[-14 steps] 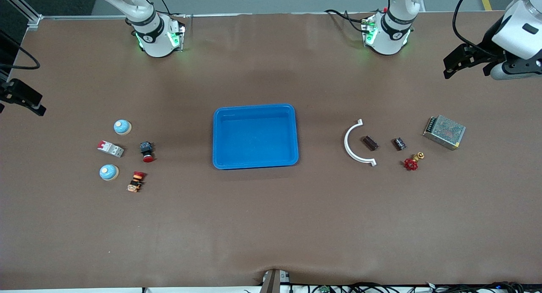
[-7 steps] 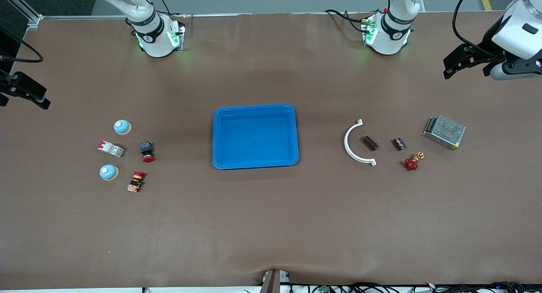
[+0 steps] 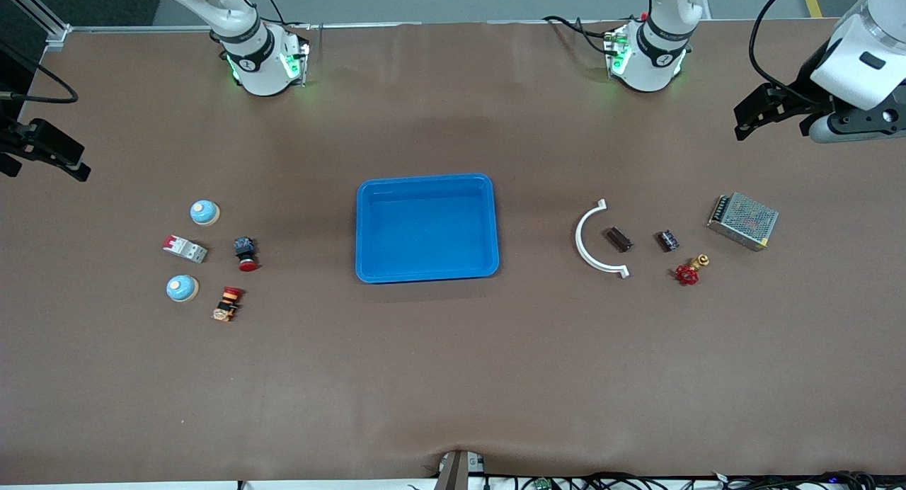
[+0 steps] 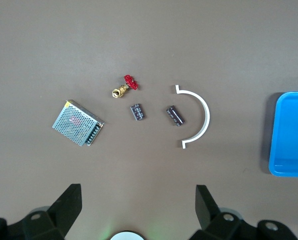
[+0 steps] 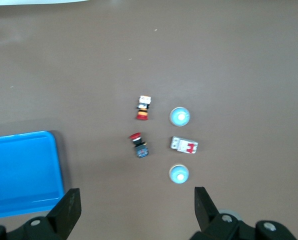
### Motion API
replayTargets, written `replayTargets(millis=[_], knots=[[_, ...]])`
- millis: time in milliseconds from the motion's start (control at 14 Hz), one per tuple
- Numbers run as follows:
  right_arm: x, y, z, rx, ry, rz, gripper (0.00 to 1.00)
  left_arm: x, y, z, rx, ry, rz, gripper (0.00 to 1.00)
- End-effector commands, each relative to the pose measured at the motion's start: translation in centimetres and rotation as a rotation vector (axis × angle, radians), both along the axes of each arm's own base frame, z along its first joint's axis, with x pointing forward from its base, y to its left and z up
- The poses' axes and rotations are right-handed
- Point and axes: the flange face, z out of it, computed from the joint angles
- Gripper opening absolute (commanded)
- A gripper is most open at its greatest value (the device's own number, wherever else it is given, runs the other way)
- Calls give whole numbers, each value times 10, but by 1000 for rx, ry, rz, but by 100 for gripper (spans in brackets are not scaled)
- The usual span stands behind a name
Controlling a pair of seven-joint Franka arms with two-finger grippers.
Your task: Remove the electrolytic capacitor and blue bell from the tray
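Two dark capacitors (image 3: 618, 238) (image 3: 667, 240) lie toward the left arm's end of the table; the left wrist view shows them as capacitor (image 4: 174, 115) and capacitor (image 4: 137, 111). Two blue bells (image 3: 204, 212) (image 3: 182, 288) sit toward the right arm's end, also seen as bells (image 5: 179, 116) (image 5: 179, 174). A blue tray (image 3: 425, 179) stands mid-table with nothing in it. My left gripper (image 3: 752, 116) (image 4: 137, 200) hangs open in the air by the left arm's end of the table. My right gripper (image 3: 49, 158) (image 5: 137, 200) hangs open by the right arm's end. Neither holds anything.
Beside the capacitors lie a white curved piece (image 3: 623, 270), a red-handled valve (image 3: 687, 272) and a metal mesh box (image 3: 742, 221). Beside the bells lie a white and red breaker (image 3: 185, 248) and two red push buttons (image 3: 245, 253) (image 3: 228, 303).
Both grippers have drifted a little inward over the table's ends, still open. Nothing on the table has moved.
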Motion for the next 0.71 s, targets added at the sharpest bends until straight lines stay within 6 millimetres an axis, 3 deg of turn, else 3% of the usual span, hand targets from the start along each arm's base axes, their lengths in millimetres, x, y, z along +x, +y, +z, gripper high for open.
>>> replayTargets(millis=[0, 641], knots=[[-2, 6, -4, 60, 42, -11, 100, -17, 0, 4, -12, -22, -15, 100], [-2, 13, -10, 60, 53, 6, 100, -12, 6, 20, -18, -48, -11, 100]])
